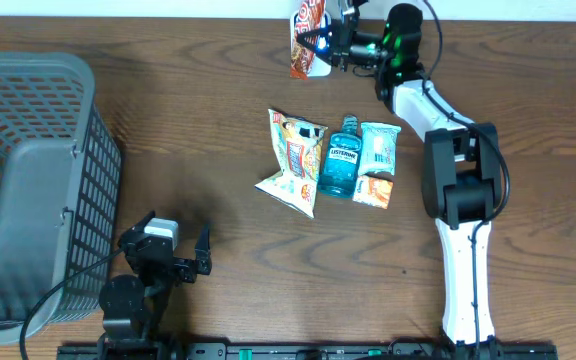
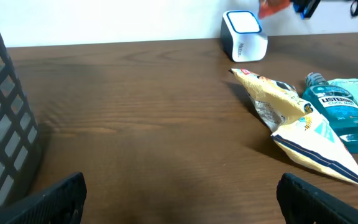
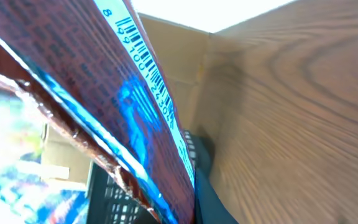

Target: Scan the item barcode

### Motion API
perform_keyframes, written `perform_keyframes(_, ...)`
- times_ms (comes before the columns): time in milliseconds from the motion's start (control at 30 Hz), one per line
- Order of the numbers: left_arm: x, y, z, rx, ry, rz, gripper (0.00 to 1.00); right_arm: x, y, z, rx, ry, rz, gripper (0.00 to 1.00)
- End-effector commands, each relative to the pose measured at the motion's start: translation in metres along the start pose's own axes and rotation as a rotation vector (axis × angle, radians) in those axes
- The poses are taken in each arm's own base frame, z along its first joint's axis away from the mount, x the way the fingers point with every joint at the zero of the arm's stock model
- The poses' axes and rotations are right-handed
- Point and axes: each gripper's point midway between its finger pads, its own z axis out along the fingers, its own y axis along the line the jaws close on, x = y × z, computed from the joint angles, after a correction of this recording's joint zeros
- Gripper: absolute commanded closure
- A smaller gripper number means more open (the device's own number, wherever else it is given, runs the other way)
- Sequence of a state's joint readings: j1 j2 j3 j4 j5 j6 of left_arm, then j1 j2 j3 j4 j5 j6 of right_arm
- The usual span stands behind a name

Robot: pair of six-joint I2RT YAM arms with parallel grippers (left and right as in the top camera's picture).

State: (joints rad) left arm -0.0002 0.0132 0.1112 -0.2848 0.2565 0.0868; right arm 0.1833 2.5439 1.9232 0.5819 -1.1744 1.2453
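Observation:
My right gripper (image 1: 330,42) is shut on a red snack packet (image 1: 306,40) and holds it up at the table's far edge. In the right wrist view the packet (image 3: 104,93) fills the left part of the frame, with its barcode (image 3: 143,70) facing the camera and blue light falling on it. A white cube scanner (image 2: 243,37) stands at the back of the table, right below the packet's red corner (image 2: 272,6). Near the front left, my left gripper (image 1: 173,262) is open and holds nothing. Its fingers (image 2: 55,199) are spread wide over bare wood.
A grey mesh basket (image 1: 28,180) stands at the left. Mid-table lie a yellow chip bag (image 1: 293,160), a blue Listerine bottle (image 1: 340,160), a white-green packet (image 1: 379,148) and a small orange packet (image 1: 374,190).

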Motion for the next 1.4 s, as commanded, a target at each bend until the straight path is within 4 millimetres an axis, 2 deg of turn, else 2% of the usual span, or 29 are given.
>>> perform_keyframes(0,0.012,0.001,0.002,0.001,0.034,0.005,0.02,-0.003,-0.034,-0.003,0.034,-0.034,0.037,0.99)
perform_keyframes(167,0.012,0.001,0.002,0.001,0.033,0.005,0.02,0.001,-0.059,-0.002,0.057,-0.040,0.054,0.99)
perform_keyframes(267,0.012,0.001,0.002,0.001,0.033,0.005,0.02,0.000,-0.060,-0.003,0.064,-0.047,0.010,0.99)
perform_keyframes(333,0.012,0.001,0.002,0.001,0.033,0.005,0.02,-0.002,-0.058,-0.005,0.060,-0.050,-0.012,0.98)
perform_keyframes(433,0.012,0.001,0.002,0.001,0.034,0.005,0.02,-0.001,-0.040,-0.004,0.019,-0.009,-0.063,0.99)
perform_keyframes(633,0.012,0.001,0.002,0.001,0.034,0.005,0.02,-0.013,0.032,-0.017,-0.046,0.016,-0.250,0.98)
perform_keyframes(833,0.012,0.001,0.002,0.001,0.034,0.005,0.02,-0.024,0.132,-0.035,-0.064,-0.016,-0.423,0.98)
perform_keyframes(900,0.012,0.001,0.002,0.001,0.033,0.005,0.02,-0.026,0.166,-0.043,-0.034,-0.045,-0.492,0.98)
perform_keyframes(967,0.012,0.001,0.002,0.001,0.033,0.005,0.02,-0.027,0.187,-0.051,0.035,-0.086,-0.544,0.98)
perform_keyframes(1000,0.012,0.001,0.002,0.001,0.034,0.005,0.02,-0.029,0.193,-0.058,0.122,-0.126,-0.566,0.98)
perform_keyframes(1067,0.012,0.001,0.002,0.001,0.034,0.005,0.02,-0.034,0.188,-0.081,0.393,-0.222,-0.593,0.98)
perform_keyframes(1133,0.012,0.001,0.002,0.001,0.034,0.005,0.02,-0.038,0.174,-0.116,0.708,-0.306,-0.616,0.98)
perform_keyframes(1167,0.012,0.001,0.002,0.001,0.033,0.005,0.02,-0.039,0.158,-0.191,1.196,-0.457,-0.566,0.99)
perform_keyframes(1233,0.012,0.001,0.002,0.001,0.034,0.005,0.02,-0.035,0.155,-0.242,1.468,-0.540,-0.523,0.99)
perform_keyframes(1267,0.012,0.001,0.002,0.001,0.033,0.005,0.02,-0.033,0.154,-0.259,1.564,-0.561,-0.511,0.99)
perform_keyframes(1367,0.012,0.001,0.002,0.001,0.034,0.005,0.02,-0.023,0.148,-0.327,1.919,-0.568,-0.474,0.99)
